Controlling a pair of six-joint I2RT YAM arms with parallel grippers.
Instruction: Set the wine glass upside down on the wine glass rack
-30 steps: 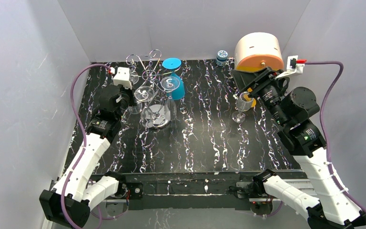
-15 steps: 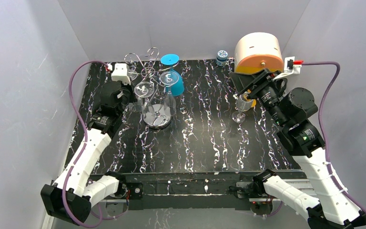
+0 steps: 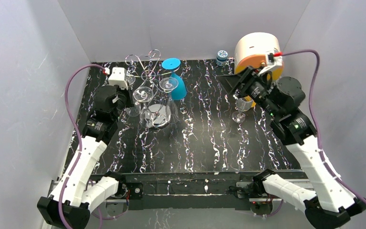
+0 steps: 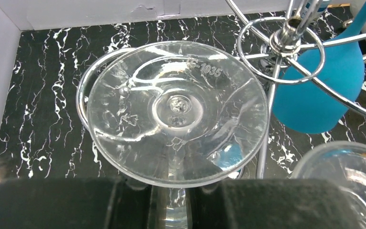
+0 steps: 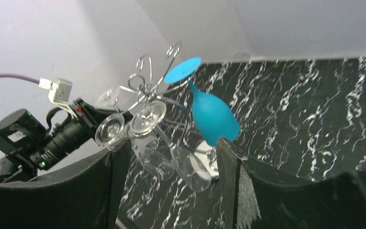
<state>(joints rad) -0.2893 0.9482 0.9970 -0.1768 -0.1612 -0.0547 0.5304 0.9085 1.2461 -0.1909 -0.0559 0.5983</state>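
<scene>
While the left claw [image 4: 171, 193] pinches the stem of a clear wine glass [image 4: 176, 107], its fingers [image 4: 62, 205] drawn close on either side, the glass is carried foot-up. Its round foot faces the wrist camera just beyond the fingertips. Right behind that foot, a wire loop of the wine glass rack [image 4: 282, 42] curves round the foot's left edge; whether wire and glass touch cannot be told. At the claw's near right, the curved edge of a second clear glass [image 4: 343, 176] shows in the corner. Farther out on the same side, the rack's central post rises through a wire ring with arms running off it. A blue glass [image 4: 314, 90] hangs bowl-down beyond those arms. The rack stands on a black marbled surface [image 4: 47, 95] that ends at a white wall behind it.

Across the surface, the right claw [image 5: 171, 152] stands wide open and holds nothing. Seen from above, an upright glass [image 3: 240, 107] stands on the surface just beside it, apart from the claw. Beyond the claw sits a cream-and-orange drum [image 3: 258, 50], with a small jar [image 3: 222, 56] to the drum's left by the back wall. Far ahead of the open claw, the rack and its hanging glasses stand left of centre in the wrist view.
</scene>
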